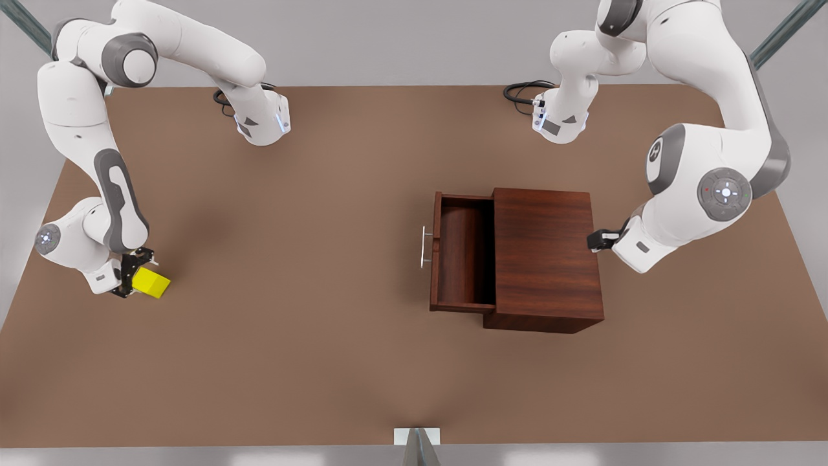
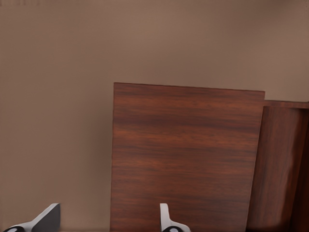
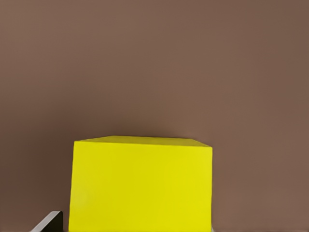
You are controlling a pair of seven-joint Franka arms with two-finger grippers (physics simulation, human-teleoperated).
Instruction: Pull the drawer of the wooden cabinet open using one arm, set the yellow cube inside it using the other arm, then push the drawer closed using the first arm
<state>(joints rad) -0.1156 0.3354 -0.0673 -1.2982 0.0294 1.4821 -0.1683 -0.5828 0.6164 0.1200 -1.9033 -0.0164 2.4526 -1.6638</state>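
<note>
The yellow cube (image 1: pixel 152 283) rests on the brown table near the front view's left edge. My right gripper (image 1: pixel 134 277) is down around it, open, one finger on each side of the cube (image 3: pixel 140 183) with a thin gap showing at the finger (image 3: pixel 48 223). The wooden cabinet (image 1: pixel 546 255) stands right of centre. Its drawer (image 1: pixel 462 255) is pulled out toward the front view's left, with nothing inside, silver handle (image 1: pixel 425 246) in front. My left gripper (image 1: pixel 598 239) hangs open just behind the cabinet (image 2: pixel 186 154), at its right side, holding nothing.
The brown table (image 1: pixel 291 226) stretches bare between the cube and the drawer. Both arm bases and cables (image 1: pixel 527 90) sit along the far edge. A small white mount (image 1: pixel 417 437) is at the near edge.
</note>
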